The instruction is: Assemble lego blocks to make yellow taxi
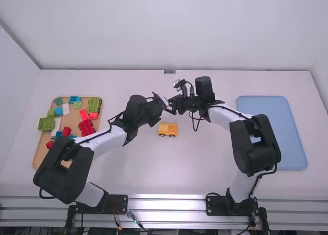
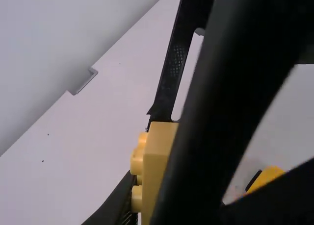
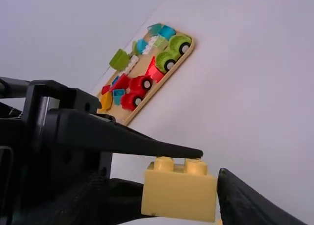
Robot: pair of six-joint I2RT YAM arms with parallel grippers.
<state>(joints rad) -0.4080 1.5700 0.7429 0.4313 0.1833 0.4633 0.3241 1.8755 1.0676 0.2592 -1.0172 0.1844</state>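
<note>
Wht arm links (image 1: 111,141), bulky rounded blk joints (image 1: 256,150), thin blk cables (image 1: 195,130), blk rect. base mounts (image 1: 217,206).

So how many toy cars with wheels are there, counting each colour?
Green car: 1
Red car: 1
Yellow car: 1
Total: 3

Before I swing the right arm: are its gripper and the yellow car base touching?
Apart. The high view shows bare table between the right gripper and the yellow car base.
</note>
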